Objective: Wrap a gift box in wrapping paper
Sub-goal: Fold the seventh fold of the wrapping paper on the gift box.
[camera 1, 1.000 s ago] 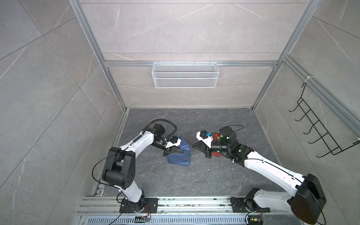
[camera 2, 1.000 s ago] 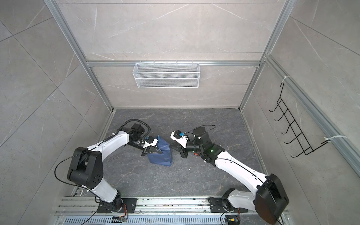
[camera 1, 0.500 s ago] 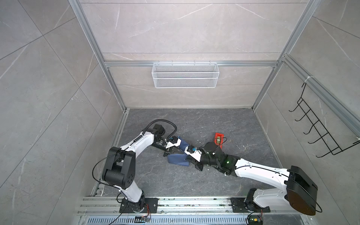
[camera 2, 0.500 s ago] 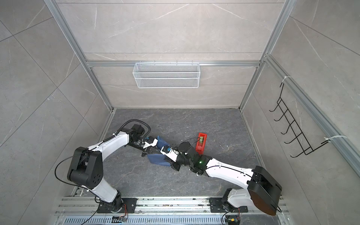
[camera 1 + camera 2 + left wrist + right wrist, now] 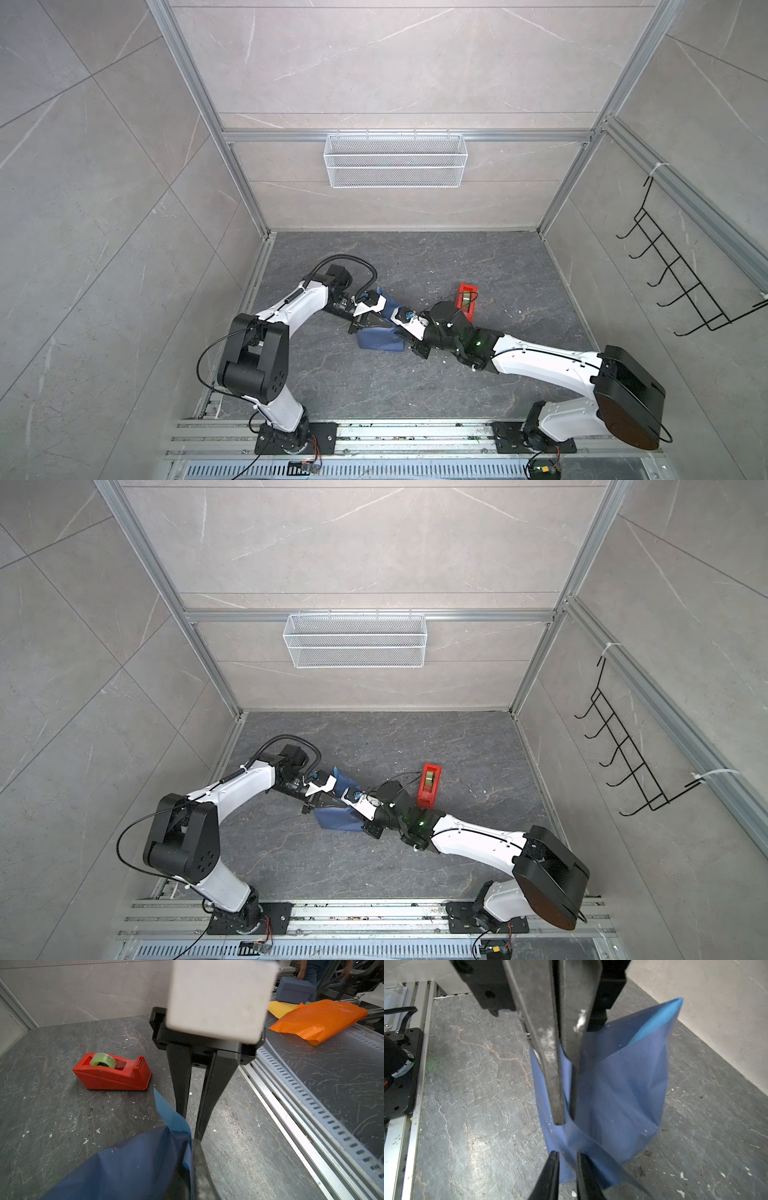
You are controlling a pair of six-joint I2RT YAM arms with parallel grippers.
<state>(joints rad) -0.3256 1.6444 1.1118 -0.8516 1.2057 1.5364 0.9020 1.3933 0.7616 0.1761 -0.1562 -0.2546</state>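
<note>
The wrapping paper sits as a creased dark blue bundle on the floor, with a lighter blue flap sticking up. The gift box is hidden under it. My left gripper is shut on the paper's upper edge; in the right wrist view its fingers pinch the sheet. My right gripper faces it from the other side. Its jaws stand a narrow gap apart at the paper's edge, with nothing clamped.
A red tape dispenser stands just behind the right arm. A white wire basket hangs on the back wall and a black hook rack on the right wall. Metal rails run along the front edge.
My right arm came down at the paper bundle, and its jaws parted slightly. The left gripper kept its hold and barely moved.
</note>
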